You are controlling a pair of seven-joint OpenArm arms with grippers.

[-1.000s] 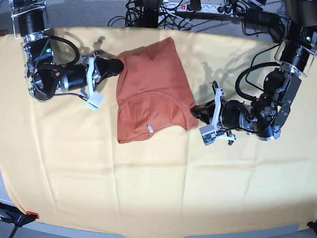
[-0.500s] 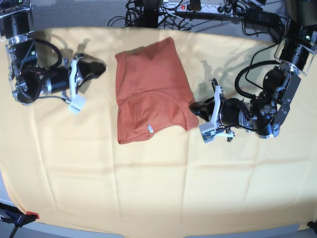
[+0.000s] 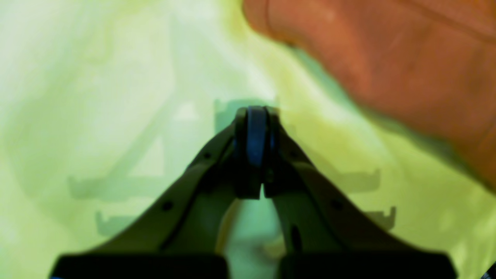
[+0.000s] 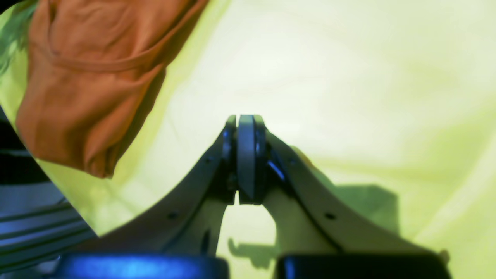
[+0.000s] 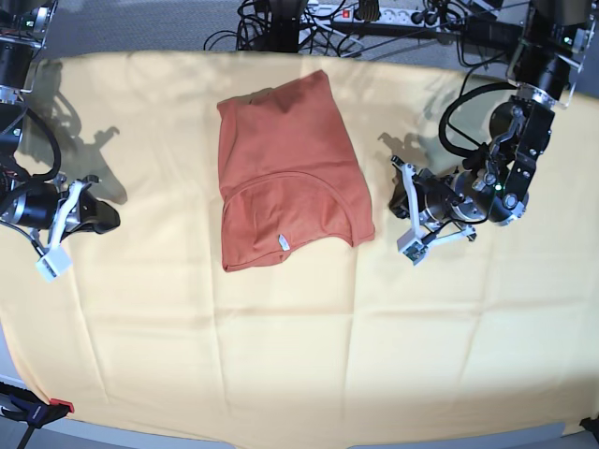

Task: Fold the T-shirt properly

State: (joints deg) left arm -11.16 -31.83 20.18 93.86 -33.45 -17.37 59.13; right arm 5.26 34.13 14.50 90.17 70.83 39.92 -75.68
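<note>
One T-shirt (image 5: pixel 285 178), rust-orange and folded into a compact shape, white tag showing, lies mid-worktop (image 5: pixel 309 355) on one yellow cloth. Two arms flank it: left gripper (image 5: pixel 404 213) and right gripper (image 5: pixel 98 217), fingers clenched, holding nothing.

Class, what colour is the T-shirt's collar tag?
White, on the tag; it shows best in the base view.

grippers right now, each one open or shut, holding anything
Left tool: shut, empty, beside the T-shirt.
Right tool: shut, empty, clear of the shirt.
</note>
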